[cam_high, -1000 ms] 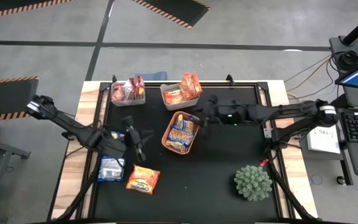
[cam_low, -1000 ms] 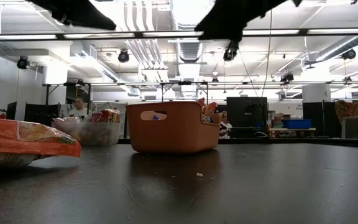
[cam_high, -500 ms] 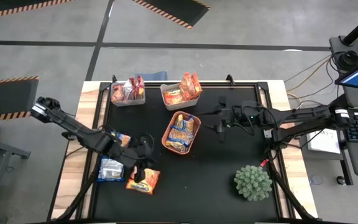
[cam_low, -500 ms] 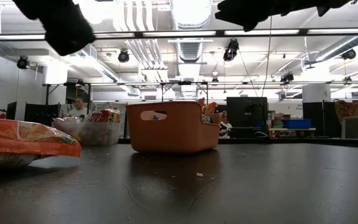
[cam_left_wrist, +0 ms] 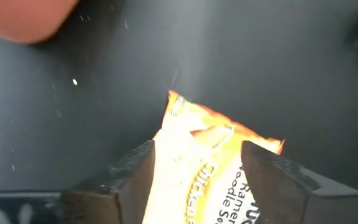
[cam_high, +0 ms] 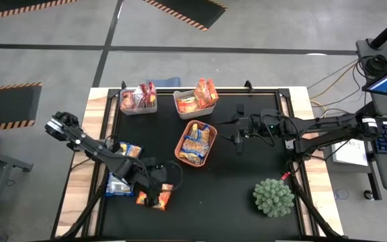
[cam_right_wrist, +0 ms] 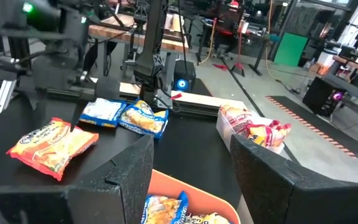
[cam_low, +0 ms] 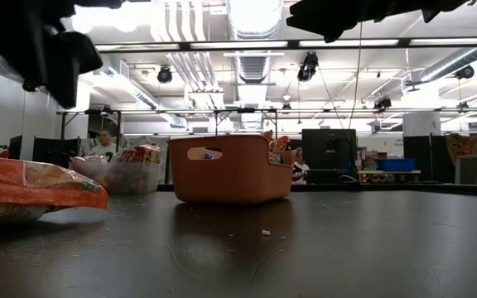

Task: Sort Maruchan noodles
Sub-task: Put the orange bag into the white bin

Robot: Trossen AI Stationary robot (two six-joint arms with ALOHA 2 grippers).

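Observation:
An orange-red Maruchan noodle packet (cam_high: pixel 154 196) lies flat on the black mat near the front left. My left gripper (cam_high: pixel 157 189) hangs open above it, pointing steeply down. In the left wrist view its fingers (cam_left_wrist: pixel 132 180) stand on either side of the packet (cam_left_wrist: pixel 207 162). The low view shows the gripper (cam_low: pixel 48 58) clear above the packet (cam_low: pixel 31 192). Two blue-and-yellow packets (cam_high: pixel 121 181) (cam_high: pixel 127 149) lie to the packet's left. My right gripper (cam_high: pixel 237 134) hovers open and level to the right of the orange tray (cam_high: pixel 180 151), with nothing between its fingers.
The orange tray holds several packets. Two clear bins (cam_high: pixel 138 107) (cam_high: pixel 183 107) at the far edge hold more. A spiky green plant ball (cam_high: pixel 273 197) stands near the front right. Bare black mat lies between the tray and the ball.
My left gripper has swung toward the table's near edge and come down, tipping from nearly level to steeply downward, and now hangs over the orange-red packet. My right gripper drew back from the orange tray toward the table's right edge, then kept still. No packet has moved.

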